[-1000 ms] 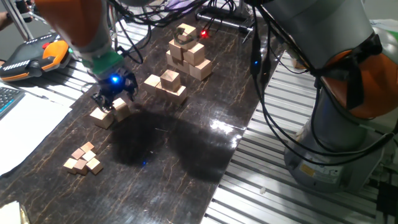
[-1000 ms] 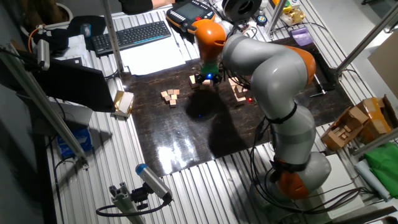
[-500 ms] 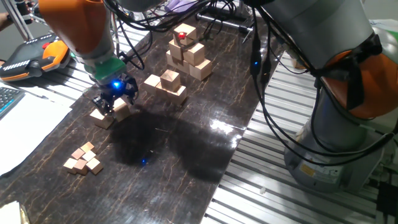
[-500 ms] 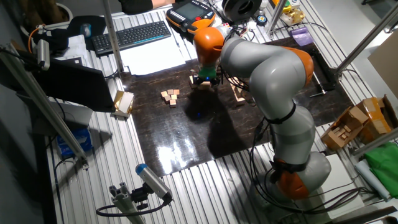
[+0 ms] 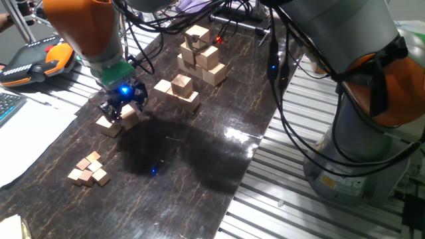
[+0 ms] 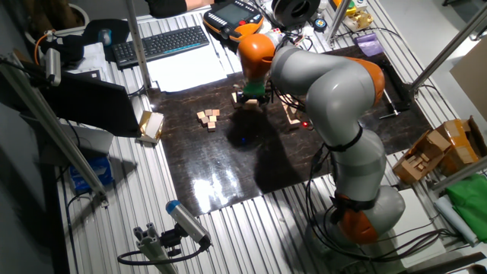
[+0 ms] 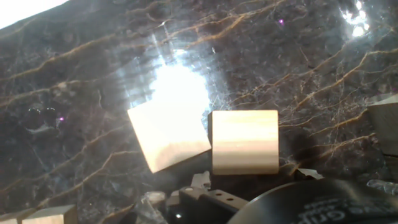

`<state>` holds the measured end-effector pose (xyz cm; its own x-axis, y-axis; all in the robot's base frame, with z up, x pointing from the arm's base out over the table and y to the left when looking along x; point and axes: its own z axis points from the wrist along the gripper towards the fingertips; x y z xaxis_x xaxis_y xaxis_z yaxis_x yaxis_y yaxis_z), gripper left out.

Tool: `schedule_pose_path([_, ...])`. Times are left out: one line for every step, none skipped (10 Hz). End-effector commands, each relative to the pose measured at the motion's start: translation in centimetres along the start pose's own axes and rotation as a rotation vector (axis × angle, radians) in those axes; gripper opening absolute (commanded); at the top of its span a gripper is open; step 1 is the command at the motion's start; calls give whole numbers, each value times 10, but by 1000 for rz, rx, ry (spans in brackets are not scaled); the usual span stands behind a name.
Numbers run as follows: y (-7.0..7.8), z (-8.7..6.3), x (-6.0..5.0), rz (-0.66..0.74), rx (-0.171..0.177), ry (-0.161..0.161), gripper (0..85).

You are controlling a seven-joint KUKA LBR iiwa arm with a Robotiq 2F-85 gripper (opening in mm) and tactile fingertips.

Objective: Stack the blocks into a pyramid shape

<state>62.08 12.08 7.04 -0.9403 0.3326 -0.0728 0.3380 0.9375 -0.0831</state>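
**Pincer low over two loose blocks, pyramid unfinished**

Your pincer (image 5: 121, 106) hangs just above two blocks (image 5: 117, 121) on the dark tabletop (image 5: 199, 166). In the hand view those two blocks (image 7: 205, 140) lie side by side with edges touching, the left one skewed, the right one square to the camera. The pincer is open, its fingers spread apart, and no block is seen gripped.

Taking the pincer as landmark: the pyramid (image 5: 178, 91) stands to its right, well apart, three blocks visible, one resting on top. Beyond the pyramid is a taller stack (image 5: 201, 55) of bigger cubes. Nearer the camera than the pincer lies a cluster of tiny cubes (image 5: 89, 168), flat on the tabletop. In the other fixed view the pincer (image 6: 252, 97) sits between tiny cubes (image 6: 208, 117) and arm.
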Motion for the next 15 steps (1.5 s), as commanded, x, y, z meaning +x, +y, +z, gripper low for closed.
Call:
schedule_pose_path([0, 0, 0, -4, 7, -6, 690])
schedule_pose_path([0, 0, 0, -6, 21, -8, 693])
schedule_pose_path([0, 0, 0, -2, 48, -9, 700])
schedule_pose_path([0, 0, 0, 4, 71, 7, 713])
schedule_pose_path([0, 0, 0, -4, 66, 30, 710])
schedule_pose_path([0, 0, 0, -7, 50, 46, 700])
schedule_pose_path([0, 0, 0, -10, 51, 49, 700])
schedule_pose_path([0, 0, 0, -10, 46, 49, 700])
schedule_pose_path([0, 0, 0, -10, 41, 49, 700])
schedule_pose_path([1, 1, 0, -11, 38, 48, 700])
schedule_pose_path([2, 2, 0, -11, 35, 49, 700])
schedule_pose_path([3, 5, 0, -8, 33, 47, 697])
schedule_pose_path([4, 8, 0, -4, 36, 41, 700])
schedule_pose_path([6, 12, -2, -4, 36, 33, 700])
schedule_pose_path([9, 16, -6, -4, 30, 27, 707])
